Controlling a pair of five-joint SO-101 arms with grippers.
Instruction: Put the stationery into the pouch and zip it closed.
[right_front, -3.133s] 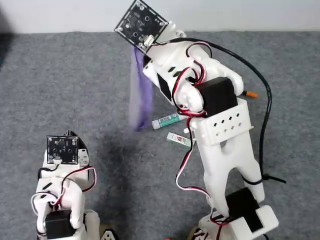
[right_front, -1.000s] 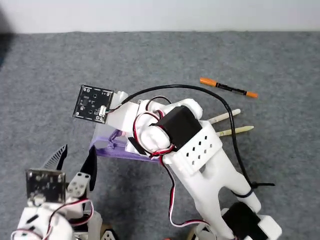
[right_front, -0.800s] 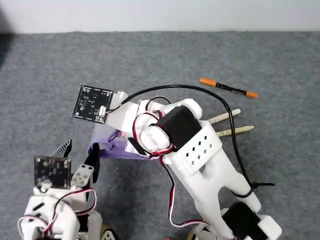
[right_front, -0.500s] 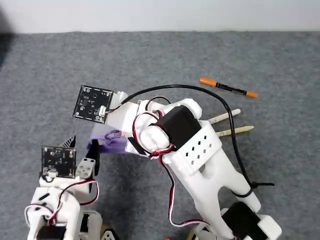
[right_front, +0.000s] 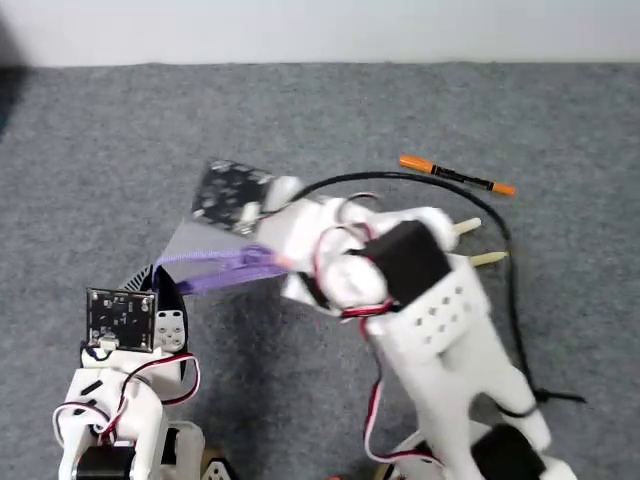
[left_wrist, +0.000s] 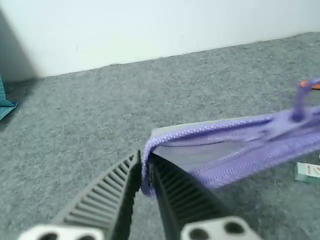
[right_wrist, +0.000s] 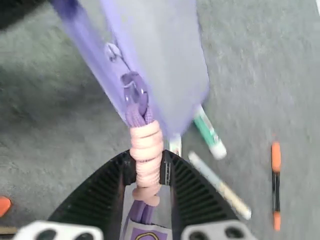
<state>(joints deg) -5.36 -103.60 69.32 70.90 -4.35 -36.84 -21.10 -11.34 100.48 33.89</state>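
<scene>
The pouch (right_front: 210, 268) is purple with a grey side, and it is stretched out between the two grippers over the grey mat (right_front: 100, 150). The left gripper (left_wrist: 145, 169) is closed on one end corner of the pouch. Its two ribbed fingers (left_wrist: 175, 192) press the purple edge from both sides. From above, this gripper (right_front: 160, 284) is at the end of the pouch which is nearer to the arm bases.

At the opposite end, the right gripper (right_wrist: 146, 161) is closed on the pink cord (right_wrist: 146, 147) that hangs from the zip slider of the pouch. The cord runs straight from the jaws up to the zip line.

The stationery lies on the mat, outside the pouch. A green and white glue stick (right_wrist: 209, 131) is just beside the pouch, near the end with the cord. A cream pen (right_wrist: 220, 187) lies a little farther from the pouch than the glue stick. An orange pen (right_front: 457, 176) lies well apart from the pouch, beyond the right arm. A small green and white piece (left_wrist: 307, 171) is on the mat below the long edge of the pouch. I cannot tell what it is.
</scene>
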